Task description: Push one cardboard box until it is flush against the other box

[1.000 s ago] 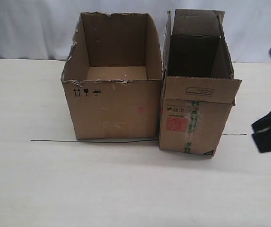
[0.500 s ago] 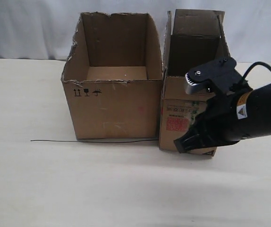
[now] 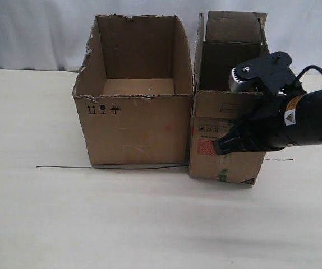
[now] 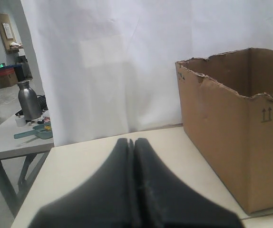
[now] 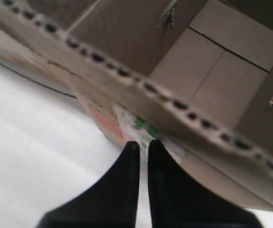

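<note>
- Pale surface point(image 3: 150, 224) before a white curtain carries both boxes
- cardboard box point(image 3: 206, 115), long axis running toward the curtain, stands just right of the other box point(image 3: 136, 129); whether a gap remains I cannot tell
- right hand point(image 3: 220, 147), clenched on nothing, is at its labelled near end, the nearer arm for a leftward push
- left hand point(image 4: 131, 142), clenched empty, lies left of the other box
</note>
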Robot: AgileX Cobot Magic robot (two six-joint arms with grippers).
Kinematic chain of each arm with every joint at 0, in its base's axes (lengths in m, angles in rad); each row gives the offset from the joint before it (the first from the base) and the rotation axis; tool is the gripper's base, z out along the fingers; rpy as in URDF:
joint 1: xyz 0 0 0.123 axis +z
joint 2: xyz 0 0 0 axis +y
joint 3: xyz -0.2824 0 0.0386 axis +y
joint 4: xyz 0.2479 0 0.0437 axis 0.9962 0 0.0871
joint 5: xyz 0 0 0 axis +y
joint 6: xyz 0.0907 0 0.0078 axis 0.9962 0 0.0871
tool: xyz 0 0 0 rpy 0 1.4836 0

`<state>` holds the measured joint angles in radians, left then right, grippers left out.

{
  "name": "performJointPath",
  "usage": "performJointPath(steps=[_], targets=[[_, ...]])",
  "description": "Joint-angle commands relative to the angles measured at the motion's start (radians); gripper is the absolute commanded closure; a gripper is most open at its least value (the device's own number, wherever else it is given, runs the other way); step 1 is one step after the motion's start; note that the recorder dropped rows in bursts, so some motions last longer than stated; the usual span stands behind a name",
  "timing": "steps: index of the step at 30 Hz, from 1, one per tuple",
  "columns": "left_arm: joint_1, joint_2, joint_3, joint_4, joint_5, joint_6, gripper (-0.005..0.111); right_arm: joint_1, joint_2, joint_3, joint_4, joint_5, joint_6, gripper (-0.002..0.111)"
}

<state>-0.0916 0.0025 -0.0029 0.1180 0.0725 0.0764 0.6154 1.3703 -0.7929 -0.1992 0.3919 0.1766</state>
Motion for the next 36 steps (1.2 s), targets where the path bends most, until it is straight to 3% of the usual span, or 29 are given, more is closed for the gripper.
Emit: performJointPath(steps=[1,19,29,32,36], targets=[[0.003,-0.002,0.003,0.0,-0.003,-0.004,0.107,-0.014,0.0,0.003,-0.011,-0.067,0.001,0.103],[0.003,-0.002,0.003,0.002,-0.003,-0.004,0.107,-0.014,0.087,0.003,0.008,-0.207,0.001,0.103],[0.003,-0.002,0.003,0.002,-0.003,-0.004,0.107,-0.018,-0.227,-0.002,-0.03,-0.11,-0.007,0.103],[0.003,-0.002,0.003,0.002,-0.003,-0.004,0.107,-0.078,-0.306,-0.035,-0.03,-0.11,-0.007,0.103],[0.003,-0.002,0.003,0.002,-0.003,-0.004,0.107,-0.245,-0.31,-0.082,-0.017,-0.108,-0.007,0.103]])
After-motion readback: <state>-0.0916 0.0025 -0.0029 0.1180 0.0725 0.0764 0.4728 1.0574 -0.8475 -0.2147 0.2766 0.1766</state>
